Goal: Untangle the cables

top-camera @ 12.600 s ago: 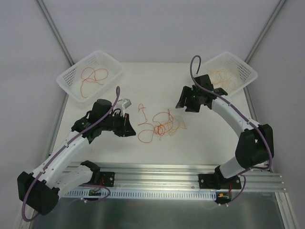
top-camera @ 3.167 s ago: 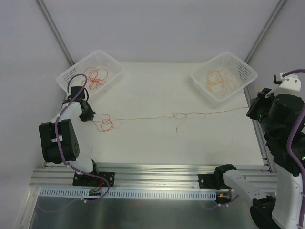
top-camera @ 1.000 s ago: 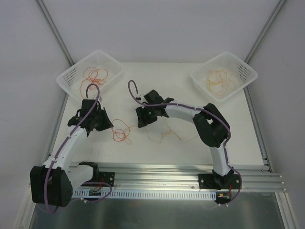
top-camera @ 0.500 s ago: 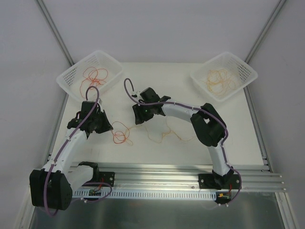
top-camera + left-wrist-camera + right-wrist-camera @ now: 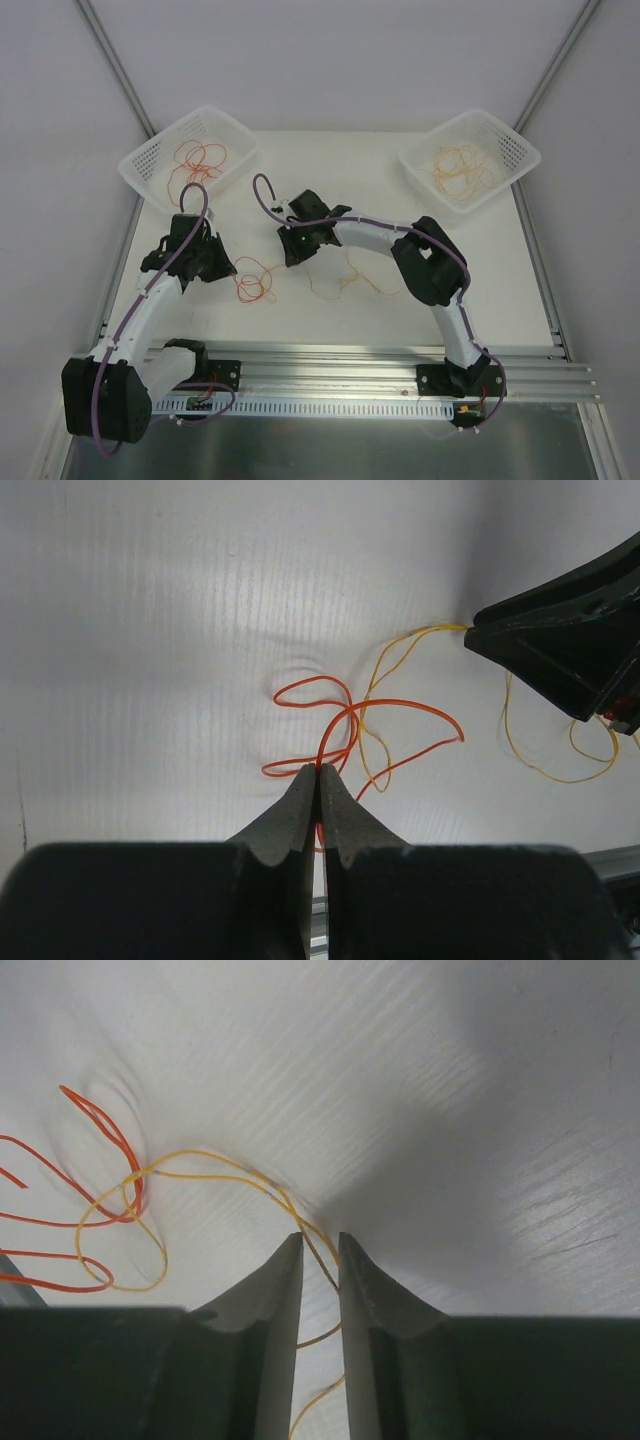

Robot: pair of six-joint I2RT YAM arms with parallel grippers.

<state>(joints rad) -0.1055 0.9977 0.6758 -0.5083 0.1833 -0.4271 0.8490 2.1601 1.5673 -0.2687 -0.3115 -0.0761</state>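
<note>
Sorted red cables [image 5: 197,160] are lying in left basket [image 5: 145,160]. On bench [image 5: 330,180], left gripper [image 5: 318,780] is pinching loose red cable [image 5: 400,701], jaws fully together. It's looping through yellow cable [image 5: 195,1153], which right gripper [image 5: 318,1250] is straddling, jaws narrowly apart. Right basket [image 5: 515,150] is holding yellow cables [image 5: 462,165]. Seemingly one tangle remaining.

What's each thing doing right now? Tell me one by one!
Left fingers: shut, pinching the red cable.
Right fingers: slightly apart, yellow cable running between them.
Red cable: looped on the table, crossing the yellow one.
Yellow cable: lying loose on the table.
Left basket: holds red cables.
Right basket: holds yellow cables.
</note>
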